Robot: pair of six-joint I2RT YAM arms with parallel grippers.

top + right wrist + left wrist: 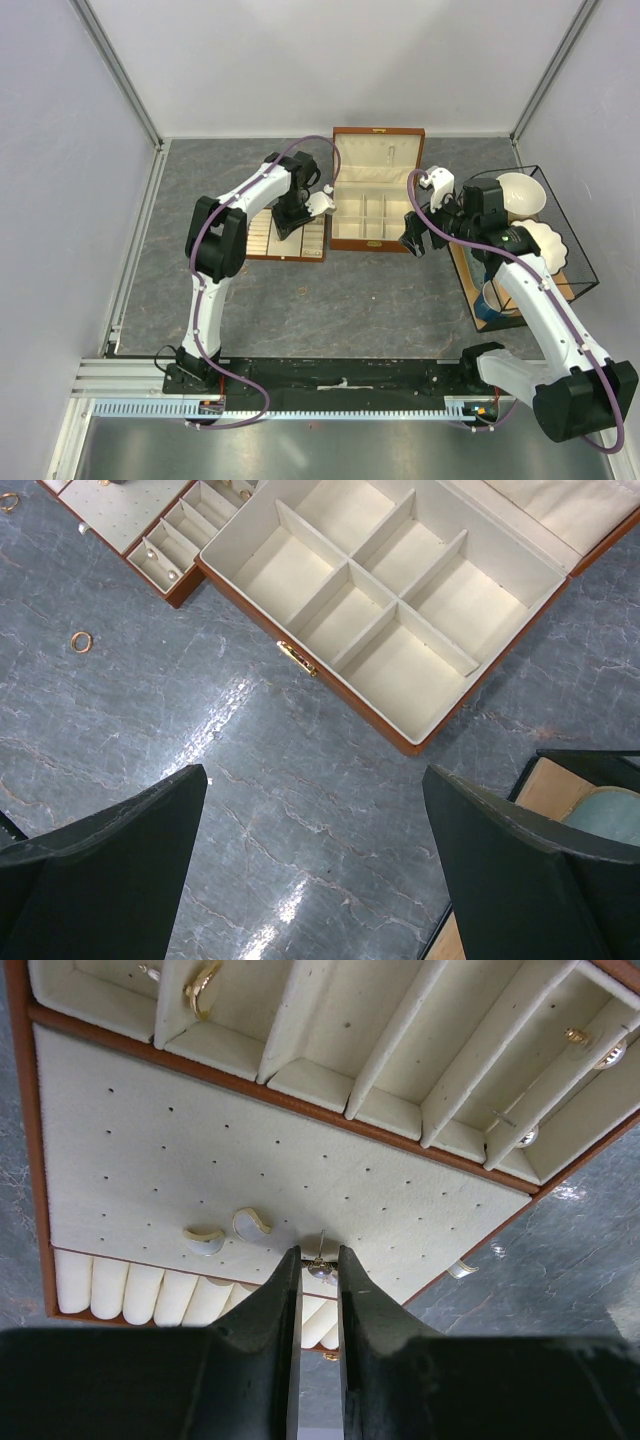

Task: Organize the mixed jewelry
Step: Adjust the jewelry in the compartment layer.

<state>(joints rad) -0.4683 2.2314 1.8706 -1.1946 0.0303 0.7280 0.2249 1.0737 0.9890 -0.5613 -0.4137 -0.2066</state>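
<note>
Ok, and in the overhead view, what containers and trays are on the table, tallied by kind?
Wooden jewelry box: 1
Slotted tray: 1
Wire basket: 1
White bowls: 2
Blue cup: 1
Total: 6

A brown wooden box (375, 210) stands open mid-counter (350, 300), its cream compartments bare and its lid raised toward 12 o'clock. At its 9 o'clock, just beside it, lies a flat cream slotted tray (262, 240). At its 3 o'clock, a black wire basket (572, 285) holds two white bowls (520, 192) and a blue cup (488, 300).
</note>
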